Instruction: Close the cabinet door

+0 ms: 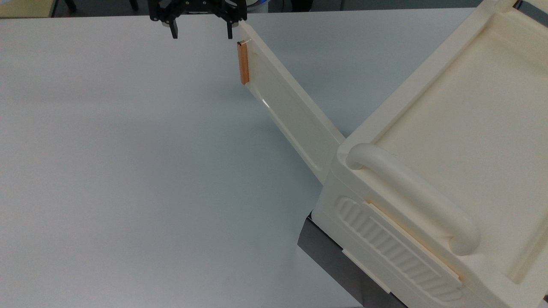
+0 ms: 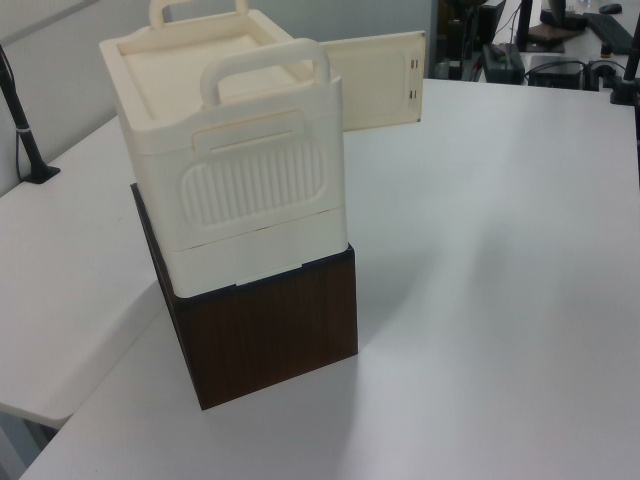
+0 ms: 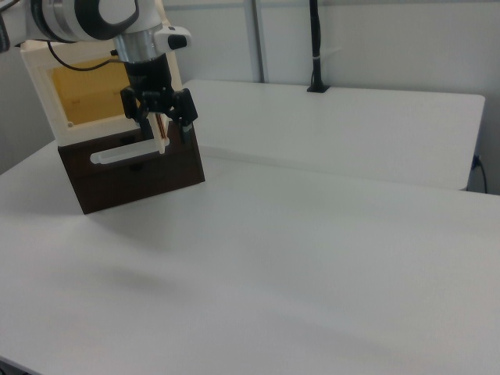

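The cream cabinet [image 1: 449,141] stands on a dark box at the top view's right. Its cabinet door [image 1: 291,111] is swung wide open and sticks out across the table toward the top view's upper left. A copper-orange strip [image 1: 242,63] marks the door's free end. My gripper [image 1: 201,31] hangs open just left of that free end, its right finger [image 1: 229,29] close to the door's rim. In the right view the gripper [image 3: 164,129] is in front of the cabinet [image 3: 37,86], with the door's edge [image 3: 125,155] running below it. The left view has the door [image 2: 380,80] open behind the cabinet [image 2: 240,180].
A dark wood-grain box [image 2: 270,330] carries the cabinet. The white table [image 1: 128,171] spreads wide to the top view's left of the door. A second white table with a black pole [image 3: 316,47] stands behind in the right view.
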